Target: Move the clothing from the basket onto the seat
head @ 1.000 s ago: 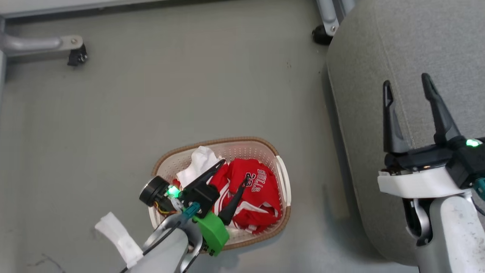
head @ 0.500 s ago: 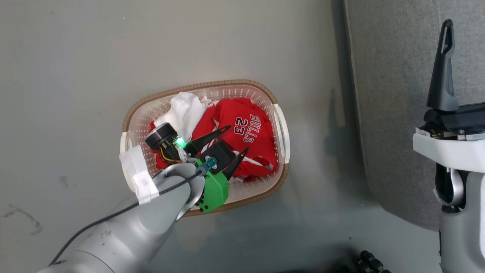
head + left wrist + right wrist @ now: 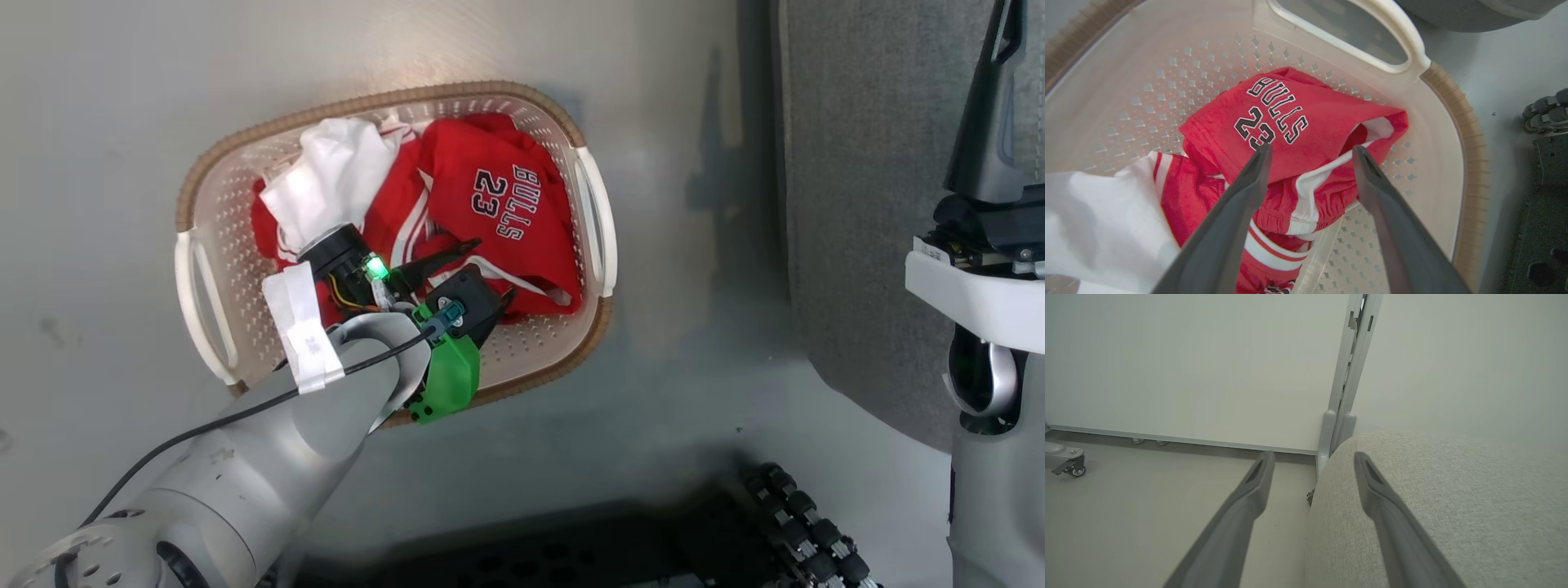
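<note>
**Clothing point(image 3: 490, 196) heaped in basket point(image 3: 214, 253)**

The left gripper point(image 3: 1311, 149), fingers spread wide and grasping nothing, reaches into the basket over the red "BULLS 23" jersey. The right gripper point(image 3: 1313, 455) hangs agape and empty above the grey seat point(image 3: 865, 204) nearby.

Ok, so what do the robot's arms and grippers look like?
The left gripper and right gripper each have two long, dark, tapering fingers. The left arm is silver-grey, with a white tape band, a black cable, a green plastic part and a green light. The right arm is pale grey with a white collar.
</note>
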Robot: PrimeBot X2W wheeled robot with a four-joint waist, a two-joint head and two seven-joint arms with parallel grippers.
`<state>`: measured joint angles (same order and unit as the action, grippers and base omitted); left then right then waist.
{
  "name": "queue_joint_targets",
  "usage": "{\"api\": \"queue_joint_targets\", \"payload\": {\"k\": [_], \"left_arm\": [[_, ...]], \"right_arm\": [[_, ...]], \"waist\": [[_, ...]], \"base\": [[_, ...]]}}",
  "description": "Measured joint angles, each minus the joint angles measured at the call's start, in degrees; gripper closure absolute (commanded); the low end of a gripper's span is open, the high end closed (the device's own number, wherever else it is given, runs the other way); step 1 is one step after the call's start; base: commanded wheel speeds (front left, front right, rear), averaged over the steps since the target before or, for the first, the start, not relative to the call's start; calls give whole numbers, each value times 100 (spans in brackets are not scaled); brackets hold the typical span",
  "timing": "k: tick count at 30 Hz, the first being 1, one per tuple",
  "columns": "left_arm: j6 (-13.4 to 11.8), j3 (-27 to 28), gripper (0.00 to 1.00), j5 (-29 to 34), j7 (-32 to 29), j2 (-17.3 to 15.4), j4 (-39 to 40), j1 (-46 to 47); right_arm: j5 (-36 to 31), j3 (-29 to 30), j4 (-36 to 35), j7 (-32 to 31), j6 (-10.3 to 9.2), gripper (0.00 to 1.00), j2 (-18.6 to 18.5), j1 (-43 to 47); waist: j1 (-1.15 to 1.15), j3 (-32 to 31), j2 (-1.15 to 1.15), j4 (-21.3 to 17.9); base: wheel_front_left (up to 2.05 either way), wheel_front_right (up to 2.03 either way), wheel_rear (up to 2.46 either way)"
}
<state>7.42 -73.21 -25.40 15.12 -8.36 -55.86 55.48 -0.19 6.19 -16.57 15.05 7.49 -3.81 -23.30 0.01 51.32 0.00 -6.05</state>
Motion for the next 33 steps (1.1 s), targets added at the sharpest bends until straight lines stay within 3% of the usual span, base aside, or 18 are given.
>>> {"api": "queue_joint_targets", "payload": {"k": [15, 33], "left_arm": [[7, -22, 0, 394, 1, -3, 46, 520], [7, 27, 0, 858, 1, 248, -413, 775]], "right_arm": [[-12, -2, -286, 0, 0, 0, 73, -135], [-46, -30, -381, 0, 0, 0, 82, -159]], "waist": [[0, 608, 0, -203], [-1, 945, 0, -257]], "base": [[0, 0, 0], [0, 0, 0]]}}
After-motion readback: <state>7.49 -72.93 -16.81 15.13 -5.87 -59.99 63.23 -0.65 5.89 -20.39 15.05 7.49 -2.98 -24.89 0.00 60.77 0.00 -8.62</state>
